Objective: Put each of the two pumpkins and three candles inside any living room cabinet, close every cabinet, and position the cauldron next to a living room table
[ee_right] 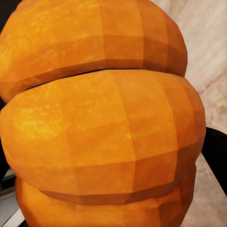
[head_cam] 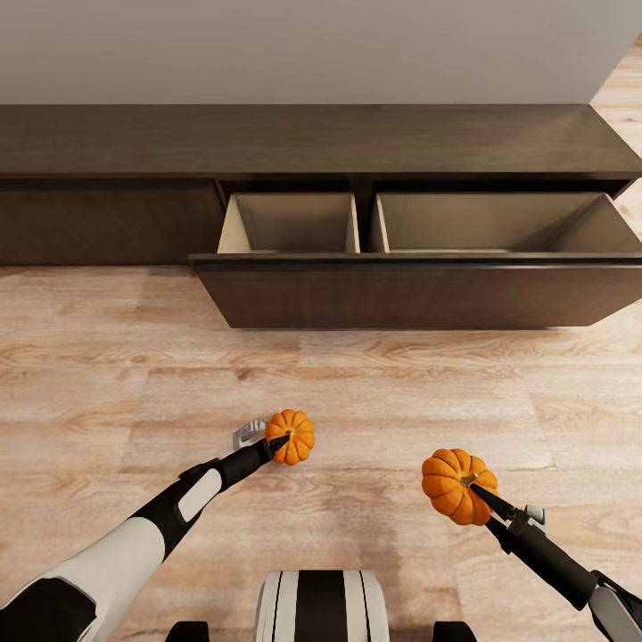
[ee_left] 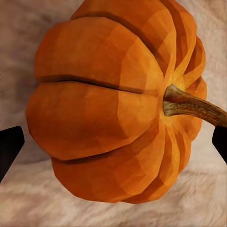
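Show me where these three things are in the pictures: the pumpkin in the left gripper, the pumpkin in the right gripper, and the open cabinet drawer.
Left pumpkin (head_cam: pixel 292 437), head view, on its ribbed side.
Right pumpkin (head_cam: pixel 453 486), head view, on its orange body.
Open cabinet drawer (head_cam: pixel 419 294), head view, on its dark front panel.

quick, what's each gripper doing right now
Left gripper: jaws closed on a pumpkin.
Right gripper: jaws closed on the other pumpkin.

orange ribbed pumpkin (ee_left: pixel 109 104) close up, brown stem (ee_left: pixel 191 105) pointing sideways. one black fingertip (ee_left: pixel 9 150) at each flank of it. pale wood-grain floor (ee_left: pixel 28 198) behind.
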